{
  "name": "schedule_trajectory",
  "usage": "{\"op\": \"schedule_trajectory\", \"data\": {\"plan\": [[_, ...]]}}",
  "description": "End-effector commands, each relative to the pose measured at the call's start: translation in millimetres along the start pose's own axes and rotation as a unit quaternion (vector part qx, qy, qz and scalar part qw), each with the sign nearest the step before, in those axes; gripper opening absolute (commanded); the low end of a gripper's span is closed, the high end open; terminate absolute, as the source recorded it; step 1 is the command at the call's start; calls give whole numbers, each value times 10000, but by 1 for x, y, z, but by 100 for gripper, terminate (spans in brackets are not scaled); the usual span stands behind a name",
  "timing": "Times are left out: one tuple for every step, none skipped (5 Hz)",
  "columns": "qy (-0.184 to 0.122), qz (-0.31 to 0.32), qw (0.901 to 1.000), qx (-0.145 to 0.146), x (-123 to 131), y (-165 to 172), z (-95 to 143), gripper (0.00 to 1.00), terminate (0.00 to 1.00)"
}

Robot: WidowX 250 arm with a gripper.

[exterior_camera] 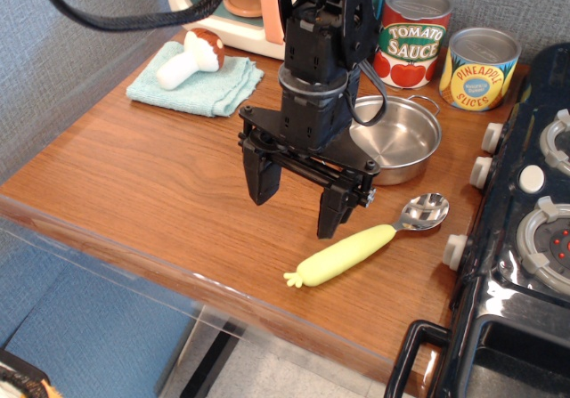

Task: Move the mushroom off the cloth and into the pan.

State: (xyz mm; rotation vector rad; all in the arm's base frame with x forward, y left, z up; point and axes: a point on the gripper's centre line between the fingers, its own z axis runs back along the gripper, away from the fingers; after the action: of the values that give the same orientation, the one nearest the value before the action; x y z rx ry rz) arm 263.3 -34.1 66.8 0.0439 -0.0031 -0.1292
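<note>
A wood-grain tabletop fills the middle of the frame, its grain running toward the lower right, with a clear glossy edge strip along its near side. Grey-blue textured wall covering rises behind it at upper left and upper right. A black toy stove with white knobs and round burners takes up the right edge.

Just right of centre sits the pan, a shallow round dish of shiny stainless steel with a thin wire loop handle showing at its upper right; the part of its bowl that shows holds nothing, and its left side is hidden behind the arm. Behind it at upper right stand two cans side by side: a red-and-green tomato sauce can and a yellow pineapple slices can.

At upper left the cloth, a folded light teal terry towel, lies flat on the wood. The mushroom lies on its side on top of it, fat white stem pointing lower left, brown cap to the upper right.

The black gripper hangs over bare wood at centre, its two fingers spread wide and holding nothing.

At lower centre-right lies a spoon with a metal bowl and a soft pale-yellow handle.
</note>
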Motion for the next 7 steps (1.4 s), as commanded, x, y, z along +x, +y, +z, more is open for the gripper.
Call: {"op": "schedule_trajectory", "data": {"plan": [[0, 0, 10000, 0, 0, 0, 0, 100, 0], [-61, 378, 9993, 32, 31, 48, 7, 100, 0], [-94, 678, 9976, 47, 57, 94, 11, 100, 0], [-212, 656, 9973, 269, 79, 136, 8, 100, 0], [-424, 408, 9964, 609, 94, 167, 6, 100, 0], [-836, 433, 9918, 860, 90, 196, 11, 100, 0], [-1035, 699, 9891, 778, 88, 219, 15, 100, 0]]}}
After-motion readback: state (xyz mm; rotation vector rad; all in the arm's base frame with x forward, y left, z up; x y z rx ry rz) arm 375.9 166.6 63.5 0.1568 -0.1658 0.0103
